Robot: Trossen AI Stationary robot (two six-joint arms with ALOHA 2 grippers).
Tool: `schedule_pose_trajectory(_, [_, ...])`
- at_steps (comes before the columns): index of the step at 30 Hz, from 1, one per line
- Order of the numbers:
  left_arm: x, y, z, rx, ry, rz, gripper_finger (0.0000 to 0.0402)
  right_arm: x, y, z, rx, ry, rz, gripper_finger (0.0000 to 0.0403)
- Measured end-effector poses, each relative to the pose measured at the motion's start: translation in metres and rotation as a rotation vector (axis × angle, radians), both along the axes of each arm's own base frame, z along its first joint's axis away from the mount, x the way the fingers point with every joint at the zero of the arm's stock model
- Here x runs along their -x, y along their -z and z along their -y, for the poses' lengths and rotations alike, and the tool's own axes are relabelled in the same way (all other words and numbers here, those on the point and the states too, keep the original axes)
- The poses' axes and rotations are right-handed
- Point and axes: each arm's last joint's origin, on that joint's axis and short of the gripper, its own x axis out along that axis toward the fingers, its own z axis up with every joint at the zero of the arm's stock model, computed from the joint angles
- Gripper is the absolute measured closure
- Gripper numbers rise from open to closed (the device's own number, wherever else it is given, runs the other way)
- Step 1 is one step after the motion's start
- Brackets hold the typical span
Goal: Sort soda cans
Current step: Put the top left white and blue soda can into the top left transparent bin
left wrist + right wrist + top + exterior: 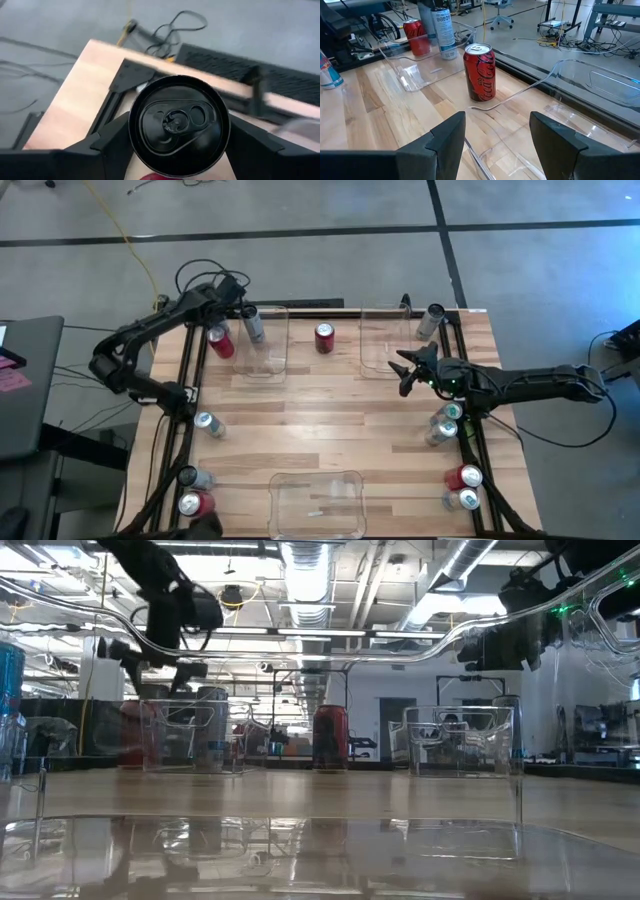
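My left gripper [243, 308] at the far left is shut on a dark grey soda can [179, 125], which shows by the left clear bin's [268, 365] left wall. A red can [220, 341] stands just left of that bin. Another red can [480, 71] stands upright between the two far bins. My right gripper [497, 145] hangs open, with nothing between its fingers, over the near edge of the right clear bin [380, 320]. More cans stand along both side edges of the table. My left gripper pinches the dark grey can between its two fingers, one on each side of its wall just below the top rim [135, 137]. The fingers come slanting down from the table's left. The can [441, 30] is nearly upright, slightly tilted; whether its base is clear of the table I cannot tell.
A third clear bin [318, 502] sits at the near edge. Cans stand at the left edge [208, 423] [193, 502], at the right edge [446, 420] [462, 478] and at the far right corner [432, 320]. Black rails run along both sides.
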Motion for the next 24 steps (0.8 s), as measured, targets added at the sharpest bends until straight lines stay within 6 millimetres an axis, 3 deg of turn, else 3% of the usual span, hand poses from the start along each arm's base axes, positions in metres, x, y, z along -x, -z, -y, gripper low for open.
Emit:
schedule_pose_trajectory(12, [0.021,-0.087,0.043,-0.17,0.298,0.008,0.0143,-0.001,-0.002,0.0,0.0,0.001,0.021,0.0161])
schedule_pose_trajectory(24, [0.015,-0.115,0.076,-0.281,0.605,-0.03,0.0143,-0.001,-0.002,0.0,-0.042,0.014,0.054,0.0161])
